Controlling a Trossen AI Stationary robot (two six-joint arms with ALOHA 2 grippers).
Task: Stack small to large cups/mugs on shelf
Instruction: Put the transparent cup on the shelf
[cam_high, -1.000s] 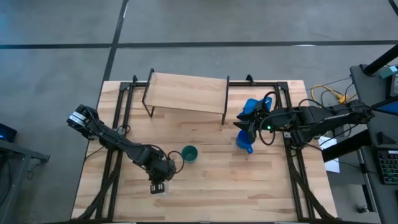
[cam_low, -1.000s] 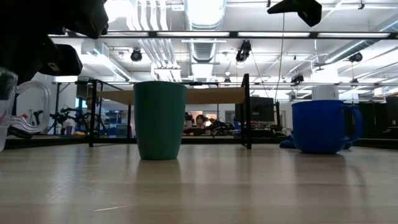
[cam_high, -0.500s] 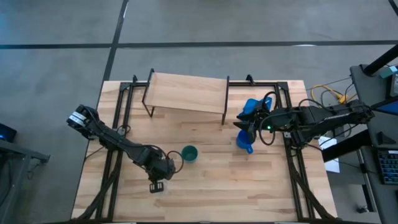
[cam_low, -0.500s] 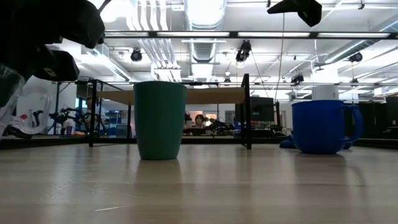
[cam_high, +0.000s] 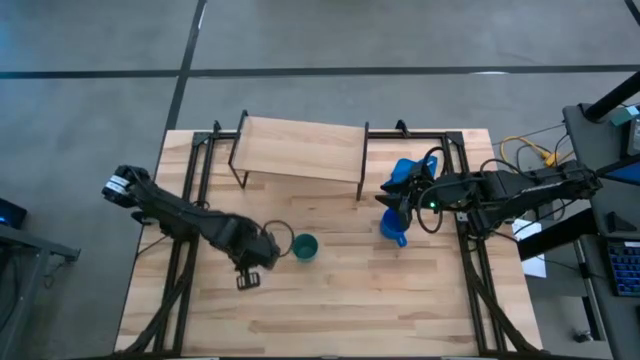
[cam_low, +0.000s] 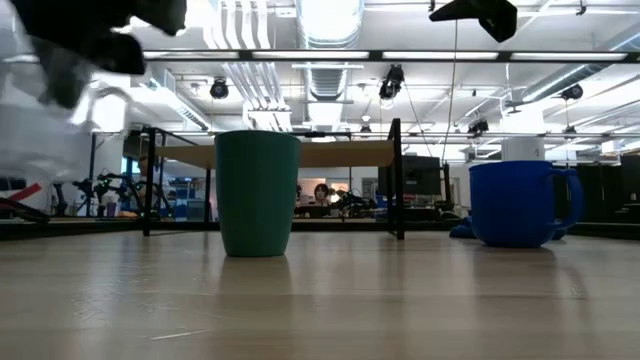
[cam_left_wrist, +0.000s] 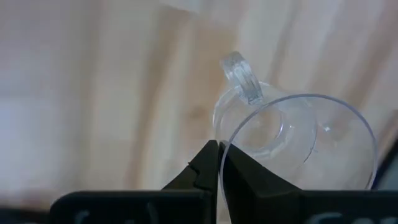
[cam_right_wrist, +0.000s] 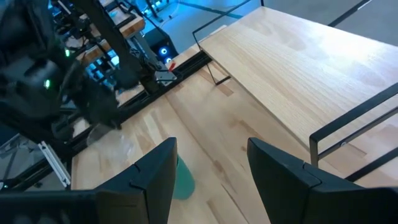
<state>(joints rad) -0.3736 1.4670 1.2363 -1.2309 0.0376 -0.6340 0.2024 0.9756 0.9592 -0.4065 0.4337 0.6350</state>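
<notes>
My left gripper (cam_high: 249, 272) is shut on the tiny clear glass cup (cam_left_wrist: 292, 143), which has a small loop handle (cam_left_wrist: 239, 74). The cup is off the table and shows as a blur at the left of the low view (cam_low: 50, 120). The dark green cup (cam_high: 305, 247) stands upright on its base just right of that gripper, also seen as a green cup (cam_low: 257, 193). The bright blue mug (cam_high: 393, 231) stands on the table right of the shelf (cam_high: 300, 150). My right gripper (cam_right_wrist: 211, 186) is open and hangs above the blue mug's far side. My left gripper pinches the glass cup's rim (cam_left_wrist: 225, 146) between its two fingers, one inside the cup and one outside, at the side next to the handle. The cup is lifted clear of the table and tilted, its mouth turned toward the wrist camera.
A blue cloth (cam_high: 410, 170) lies behind the blue mug near the table's right rail. The shelf stands on thin dark legs (cam_right_wrist: 323, 140) at the table's far middle. Bare wood (cam_high: 340, 310) lies along the near edge.
My left gripper has risen with the glass cup, taking it off the table, and has shifted a little toward the far edge. The cup has tilted as it went up. The green cup, the blue mug and my right arm have stayed put.
</notes>
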